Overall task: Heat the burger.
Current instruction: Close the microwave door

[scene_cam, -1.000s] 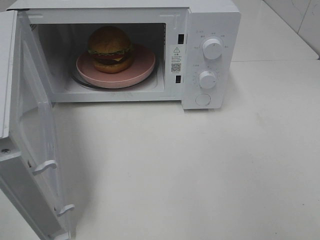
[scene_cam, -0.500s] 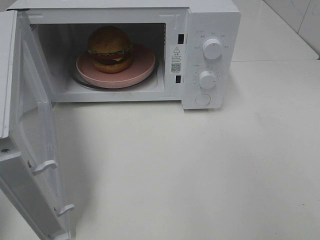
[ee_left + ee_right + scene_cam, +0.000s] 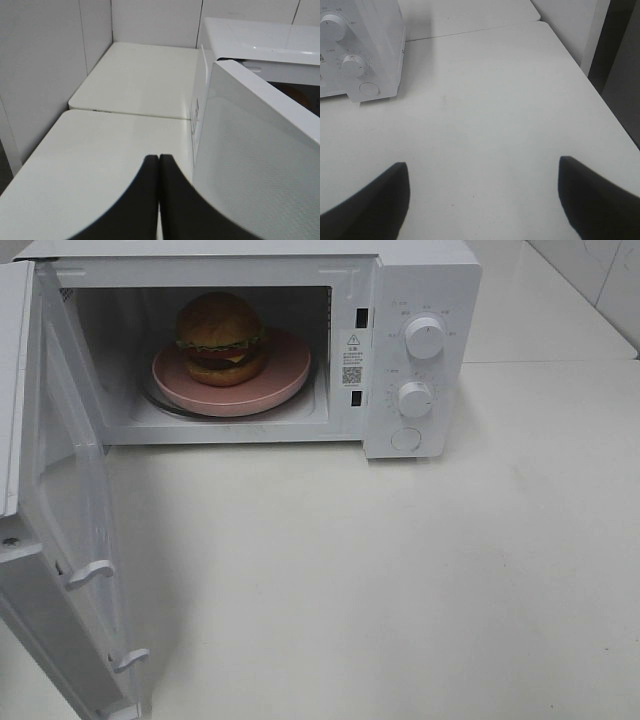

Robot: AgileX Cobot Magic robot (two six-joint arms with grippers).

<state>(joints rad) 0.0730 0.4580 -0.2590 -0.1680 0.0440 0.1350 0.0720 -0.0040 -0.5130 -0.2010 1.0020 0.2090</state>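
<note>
The burger (image 3: 220, 337) sits on a pink plate (image 3: 285, 370) inside the white microwave (image 3: 420, 280), whose door (image 3: 60, 540) hangs wide open to the left. Neither arm shows in the exterior high view. My left gripper (image 3: 158, 159) is shut with nothing between its dark fingers; it hovers over the table just outside the open door (image 3: 255, 165). My right gripper (image 3: 482, 172) is open and empty above bare table, to the right of the microwave's control panel (image 3: 355, 55).
Two white knobs (image 3: 425, 338) and a round button (image 3: 406, 439) line the microwave's right panel. A wall (image 3: 45, 75) stands close on the left side. The table edge (image 3: 600, 105) drops off on the right.
</note>
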